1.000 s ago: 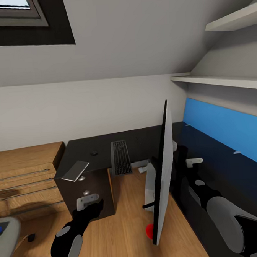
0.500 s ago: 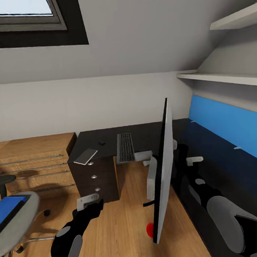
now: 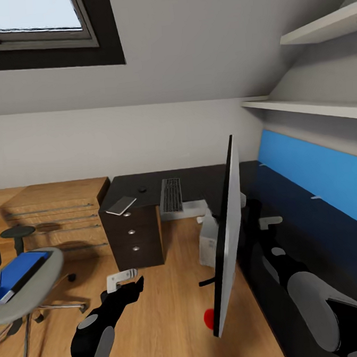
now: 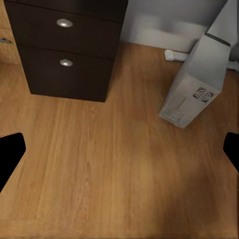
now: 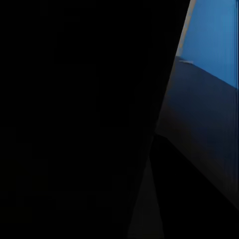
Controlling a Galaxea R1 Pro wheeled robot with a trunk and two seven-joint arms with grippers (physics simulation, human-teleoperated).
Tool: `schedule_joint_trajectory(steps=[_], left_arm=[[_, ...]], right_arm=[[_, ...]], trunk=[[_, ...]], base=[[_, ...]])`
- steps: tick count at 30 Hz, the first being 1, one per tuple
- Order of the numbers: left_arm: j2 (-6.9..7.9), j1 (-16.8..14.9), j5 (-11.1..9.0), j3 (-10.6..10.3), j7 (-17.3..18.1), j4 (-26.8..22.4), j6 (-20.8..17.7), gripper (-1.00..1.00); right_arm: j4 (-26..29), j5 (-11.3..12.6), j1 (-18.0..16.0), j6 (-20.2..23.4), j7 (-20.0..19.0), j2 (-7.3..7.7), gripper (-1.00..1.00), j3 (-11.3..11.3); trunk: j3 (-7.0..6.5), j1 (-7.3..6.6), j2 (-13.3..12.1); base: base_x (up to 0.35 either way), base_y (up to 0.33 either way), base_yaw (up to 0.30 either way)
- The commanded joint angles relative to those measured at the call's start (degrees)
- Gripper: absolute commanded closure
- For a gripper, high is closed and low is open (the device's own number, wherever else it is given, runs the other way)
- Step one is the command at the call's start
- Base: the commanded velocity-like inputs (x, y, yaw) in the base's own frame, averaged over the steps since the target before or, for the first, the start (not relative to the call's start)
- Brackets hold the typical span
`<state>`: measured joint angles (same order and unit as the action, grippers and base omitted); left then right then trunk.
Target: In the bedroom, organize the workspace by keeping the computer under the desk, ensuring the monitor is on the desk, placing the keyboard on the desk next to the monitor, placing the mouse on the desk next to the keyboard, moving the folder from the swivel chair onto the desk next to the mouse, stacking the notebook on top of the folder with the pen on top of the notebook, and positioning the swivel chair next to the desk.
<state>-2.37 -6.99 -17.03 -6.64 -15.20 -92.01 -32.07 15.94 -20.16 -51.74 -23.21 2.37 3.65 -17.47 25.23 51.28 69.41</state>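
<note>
Monitor, wide black flat screen, hangs edge-on beside the right fingers, whose grip cannot be told, presumably for carriage to the glossy black counter; left fingers spread, empty.

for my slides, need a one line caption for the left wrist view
Left wrist camera over wood floor, facing the black desk drawer unit and the tilted grey computer.

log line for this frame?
right gripper: behind monitor, grip unclear | left gripper: open, empty | folder: on swivel chair | keyboard: on desk
</note>
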Motion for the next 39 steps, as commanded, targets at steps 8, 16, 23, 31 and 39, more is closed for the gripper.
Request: schedule_joint_trajectory(steps=[8, 16, 23, 31, 39], left_arm=[[0.02, -0.04, -0.55, 0.04, -0.61, -0.10, -0.12, -1.00], [0.00, -0.04, -0.47, 0.02, -0.62, -0.09, -0.09, -1.00], [0.00, -0.04, -0.52, 0.00, -0.62, -0.09, -0.09, -1.00], [0.00, -0.04, -0.55, 0.04, -0.62, -0.10, -0.10, -1.00], [0.00, -0.04, -0.53, 0.03, -0.62, -0.10, -0.18, -1.00]], right_arm=[[-3.37, -0.14, -0.02, -0.17, 0.38, 0.01, 1.00, 0.33], [-3.33, -0.14, -0.02, -0.12, 0.44, 0.00, 1.00, 0.28], [-3.28, -0.14, -0.02, -0.17, 0.44, 0.04, 1.00, 0.28], [-3.36, -0.14, -0.02, -0.17, 0.44, 0.04, 1.00, 0.25], [-3.37, -0.14, -0.02, -0.17, 0.44, 0.04, 1.00, 0.24]], trunk=[[0.08, -0.02, 0.04], [0.08, -0.02, 0.04], [0.08, -0.02, 0.04], [0.08, -0.02, 0.04], [0.08, -0.02, 0.04]], base=[[-0.090, -0.313, 0.000], [0.000, -0.343, 0.000], [0.000, -0.308, 0.000], [0.000, -0.018, 0.000], [-0.001, -0.005, 0.000]])
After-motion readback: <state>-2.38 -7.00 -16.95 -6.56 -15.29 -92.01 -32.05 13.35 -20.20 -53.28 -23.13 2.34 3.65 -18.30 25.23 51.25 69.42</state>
